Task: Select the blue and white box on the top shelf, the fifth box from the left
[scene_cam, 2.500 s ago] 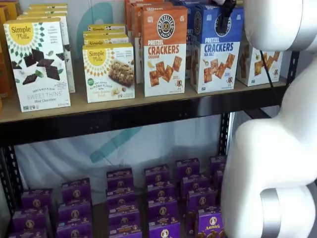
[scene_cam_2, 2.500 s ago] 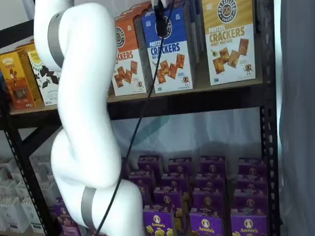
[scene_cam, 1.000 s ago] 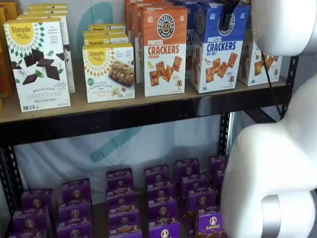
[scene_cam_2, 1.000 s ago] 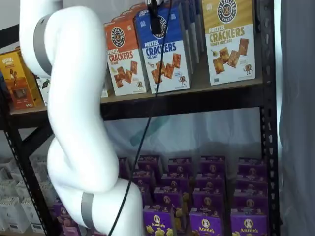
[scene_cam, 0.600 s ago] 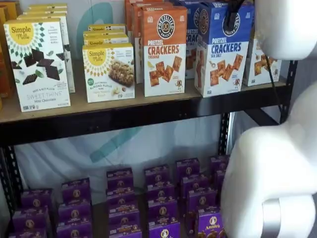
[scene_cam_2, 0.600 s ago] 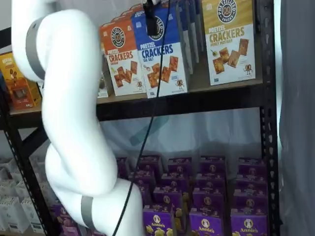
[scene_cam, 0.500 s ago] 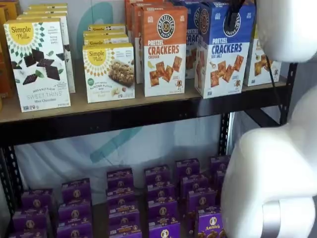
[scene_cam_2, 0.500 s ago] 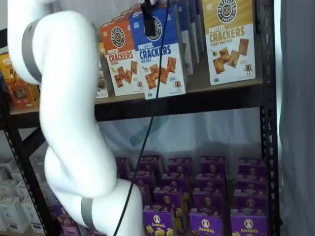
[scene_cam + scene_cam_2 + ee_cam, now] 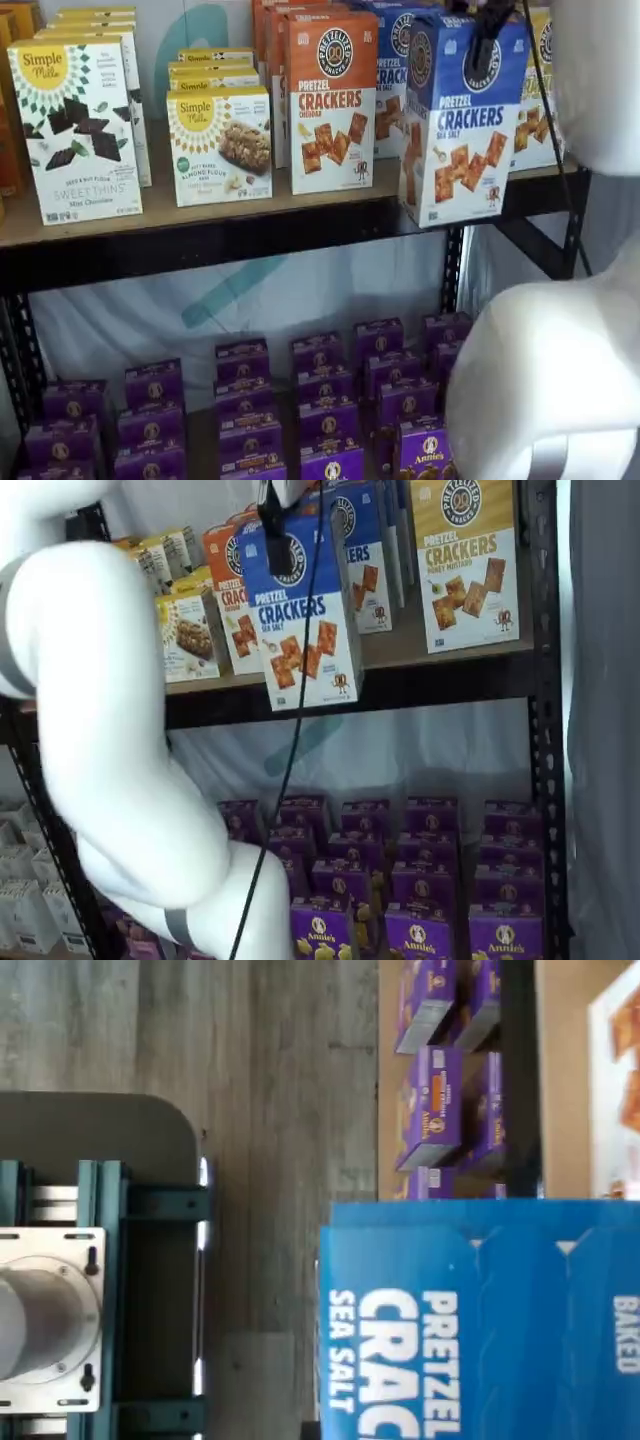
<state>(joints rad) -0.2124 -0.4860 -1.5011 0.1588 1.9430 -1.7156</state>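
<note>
Blue and white box (image 9: 462, 120) now off top shelf (image 9: 250, 235)

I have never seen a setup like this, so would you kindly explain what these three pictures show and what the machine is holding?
The white jointed machine is a robot arm. Both shelf views come from fixed cameras facing the shelves; the wrist view looks down from a camera on the arm. The gripper, of which only a black finger shows, holds the blue and white box by its top, in front of the top shelf and clear of its edge. An orange cracker box stands on that shelf, and purple boxes sit below.
</note>
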